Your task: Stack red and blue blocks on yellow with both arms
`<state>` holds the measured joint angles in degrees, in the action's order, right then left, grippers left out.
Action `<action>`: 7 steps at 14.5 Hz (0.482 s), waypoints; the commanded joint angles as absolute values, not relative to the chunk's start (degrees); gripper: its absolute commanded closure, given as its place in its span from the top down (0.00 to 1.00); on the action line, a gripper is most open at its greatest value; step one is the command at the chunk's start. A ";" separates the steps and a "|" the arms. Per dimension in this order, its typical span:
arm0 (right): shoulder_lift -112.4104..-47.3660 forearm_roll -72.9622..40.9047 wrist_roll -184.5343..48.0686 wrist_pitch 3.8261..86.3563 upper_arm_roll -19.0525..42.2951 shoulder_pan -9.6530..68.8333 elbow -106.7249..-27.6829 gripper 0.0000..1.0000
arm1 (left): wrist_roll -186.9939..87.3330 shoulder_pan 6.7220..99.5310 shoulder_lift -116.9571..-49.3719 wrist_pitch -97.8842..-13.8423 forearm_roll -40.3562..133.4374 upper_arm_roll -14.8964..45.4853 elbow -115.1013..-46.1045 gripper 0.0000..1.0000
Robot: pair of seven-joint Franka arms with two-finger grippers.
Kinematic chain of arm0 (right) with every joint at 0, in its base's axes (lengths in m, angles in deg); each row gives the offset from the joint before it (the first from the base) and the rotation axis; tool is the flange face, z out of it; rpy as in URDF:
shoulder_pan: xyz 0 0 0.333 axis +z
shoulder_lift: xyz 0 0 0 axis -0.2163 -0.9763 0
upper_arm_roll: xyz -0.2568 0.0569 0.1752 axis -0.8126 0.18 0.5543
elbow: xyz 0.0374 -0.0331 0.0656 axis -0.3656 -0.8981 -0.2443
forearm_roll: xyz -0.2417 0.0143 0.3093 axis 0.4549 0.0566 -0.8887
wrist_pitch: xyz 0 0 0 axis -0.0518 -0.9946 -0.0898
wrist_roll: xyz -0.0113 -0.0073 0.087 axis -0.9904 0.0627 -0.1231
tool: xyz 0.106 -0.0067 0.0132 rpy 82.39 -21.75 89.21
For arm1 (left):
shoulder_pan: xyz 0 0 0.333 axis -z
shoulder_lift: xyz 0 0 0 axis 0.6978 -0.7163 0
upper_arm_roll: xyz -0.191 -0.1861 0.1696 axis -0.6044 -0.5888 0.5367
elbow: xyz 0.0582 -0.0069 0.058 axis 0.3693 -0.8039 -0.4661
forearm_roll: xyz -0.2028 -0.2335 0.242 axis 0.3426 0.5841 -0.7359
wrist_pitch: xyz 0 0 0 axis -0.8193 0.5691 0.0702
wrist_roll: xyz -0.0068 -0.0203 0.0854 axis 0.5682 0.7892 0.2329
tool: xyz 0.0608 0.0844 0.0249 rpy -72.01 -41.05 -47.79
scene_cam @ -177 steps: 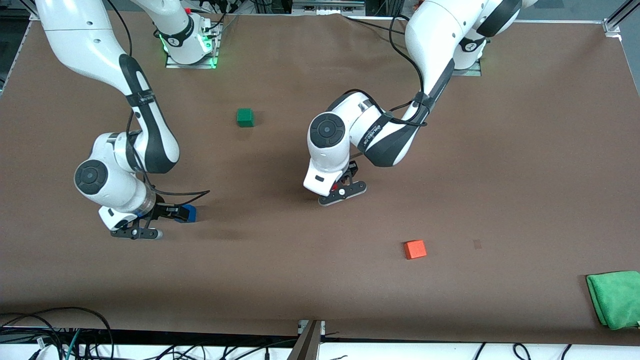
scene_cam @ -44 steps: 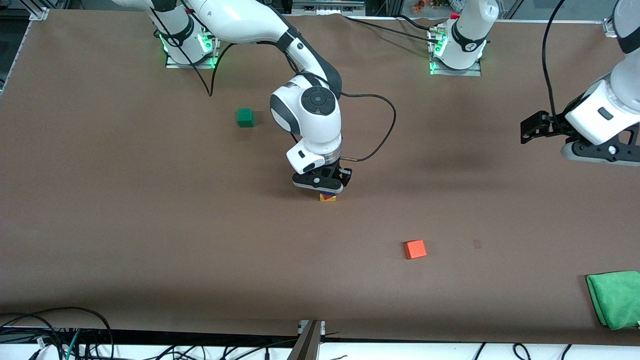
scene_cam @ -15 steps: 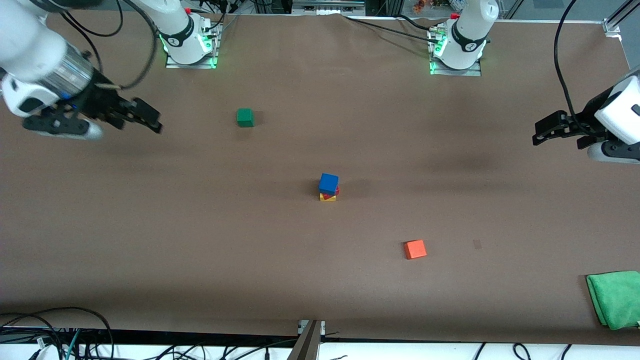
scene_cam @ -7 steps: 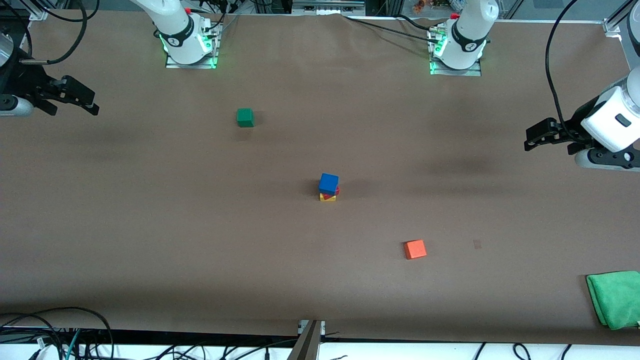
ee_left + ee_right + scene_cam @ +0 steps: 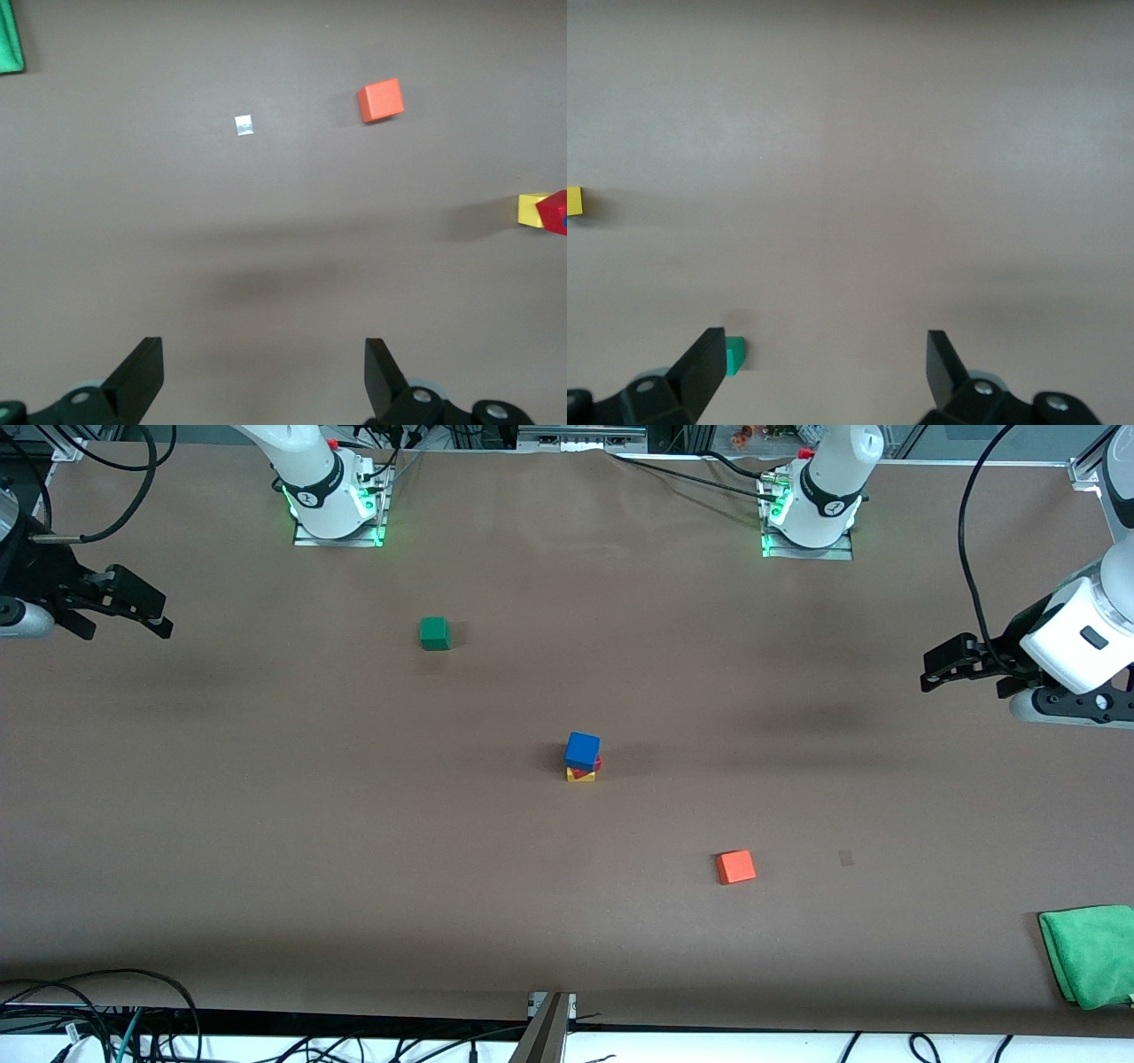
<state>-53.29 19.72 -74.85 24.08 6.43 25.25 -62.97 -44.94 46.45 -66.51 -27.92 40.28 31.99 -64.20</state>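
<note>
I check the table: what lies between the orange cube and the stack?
Nothing: front view shows bare table between the orange cube and the stack.

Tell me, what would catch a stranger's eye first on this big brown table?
Probably the little tower in the middle: a blue block on a red block on a yellow block, standing free. An orange block lies alone nearer the camera and a green block farther from it. The left gripper and right gripper hang open over the table's two ends, holding nothing.
</note>
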 commanded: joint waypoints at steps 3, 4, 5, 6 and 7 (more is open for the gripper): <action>-54.40 20.90 -74.06 23.51 6.35 25.15 -60.47 1.00 | -46.63 46.80 -65.98 -28.26 41.77 31.51 -64.47 1.00; -54.40 20.99 -74.23 23.69 6.35 25.15 -60.47 1.00 | -47.24 47.67 -66.15 -28.35 41.77 31.51 -64.47 1.00; -54.40 20.99 -74.23 23.86 6.26 25.06 -60.38 1.00 | -47.42 48.11 -66.50 -28.35 41.68 31.51 -64.39 1.00; -54.32 20.99 -74.06 23.95 6.09 24.71 -60.21 1.00 | -47.42 47.86 -66.51 -28.35 41.68 31.51 -64.39 1.00; -54.40 20.99 -74.14 23.78 5.82 24.62 -59.86 1.00 | -47.42 47.77 -66.51 -28.26 41.77 31.25 -64.47 1.00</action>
